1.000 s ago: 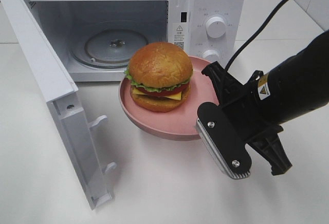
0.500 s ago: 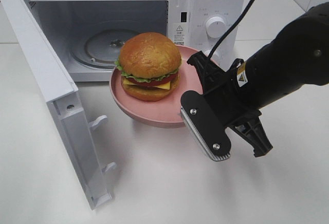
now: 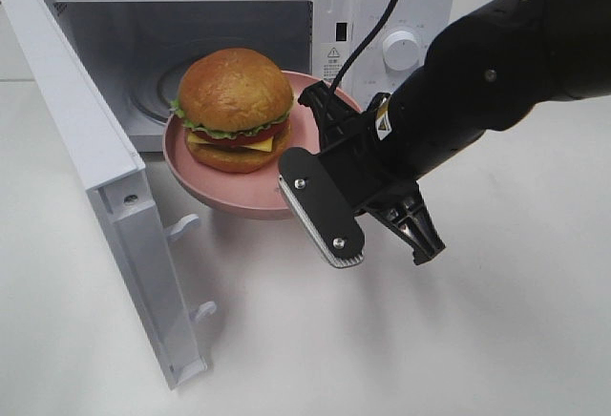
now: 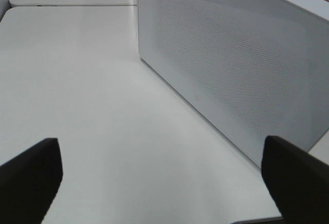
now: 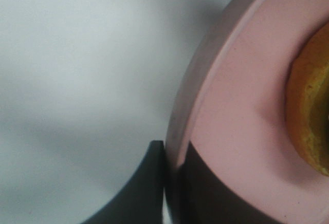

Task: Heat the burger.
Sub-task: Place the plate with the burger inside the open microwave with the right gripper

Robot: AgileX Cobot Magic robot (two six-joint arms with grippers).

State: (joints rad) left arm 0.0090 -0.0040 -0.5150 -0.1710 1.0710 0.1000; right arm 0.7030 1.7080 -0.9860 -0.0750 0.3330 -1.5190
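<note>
The burger point(image 3: 234, 106), with a golden-brown bun, lettuce, cheese and tomato, sits on a round pink plate point(image 3: 215, 197). The plate is held in the air just in front of the open microwave point(image 3: 401, 15). My right gripper point(image 3: 313, 139) is shut on the plate's right rim. In the right wrist view the pink plate point(image 5: 231, 106) is pinched between dark fingers point(image 5: 144, 183), and the bun's edge point(image 5: 311, 116) shows. My left gripper point(image 4: 164, 183) is open and empty over the white table, beside the outside of the microwave door point(image 4: 231, 70). It is out of the high view.
The microwave door point(image 3: 86, 149) stands swung open at the left, its latch hooks point(image 3: 186, 225) pointing right. Behind the burger the glass turntable point(image 3: 158, 87) lies in the cavity. The control knobs point(image 3: 401, 49) are on the right panel. A black cable point(image 3: 382, 6) runs across the microwave's front.
The right gripper has carried the plate and burger left and away from the table front, up to the microwave opening. The left gripper's state is unchanged.
</note>
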